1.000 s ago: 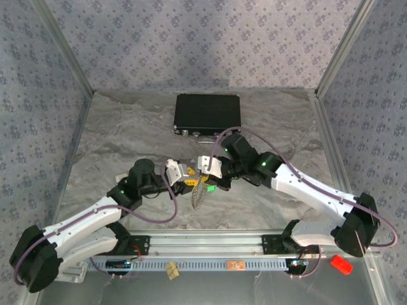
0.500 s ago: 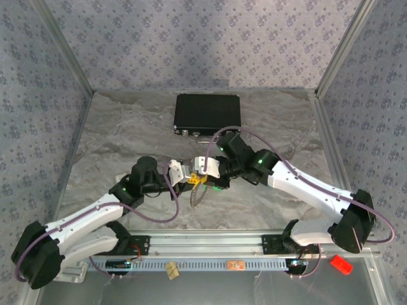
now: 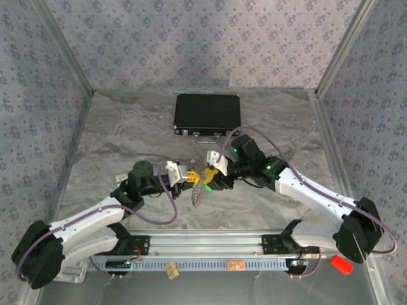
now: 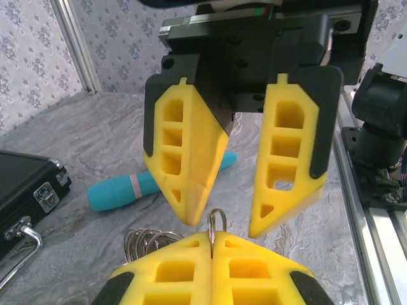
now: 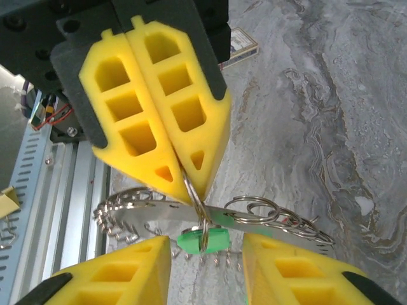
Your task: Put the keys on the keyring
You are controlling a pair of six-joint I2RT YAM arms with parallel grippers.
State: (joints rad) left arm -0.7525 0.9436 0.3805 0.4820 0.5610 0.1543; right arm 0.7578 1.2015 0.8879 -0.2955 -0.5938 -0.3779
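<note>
From above, the left fingers [image 3: 187,175] and right fingers [image 3: 210,173] met tip to tip over the worktop [image 3: 127,127]. The keyring [image 3: 198,196] dangled just below them with a speck of green beside it, too small there to tell what held what. The left wrist view settled that: the left fingers [image 4: 184,270] were pressed together, clamped on a thin loop of the keyring [image 4: 216,222] standing up between their tips. The right fingers [image 4: 289,165] faced them, spread apart and holding nothing. A teal cylinder [image 4: 127,190] lay beyond the fingers, a black case [image 4: 25,181] off to one side. The right wrist view added what the others hid: the keyring's jagged silvery strip [image 5: 241,213] hung under the closed left fingers [image 5: 159,108]. A green key [image 5: 203,240] hung from the clamped loop, between the parted right fingers [image 5: 127,273]. So one key was probably on. The red and yellow keys, which could not be made out, would be left to thread.
</note>
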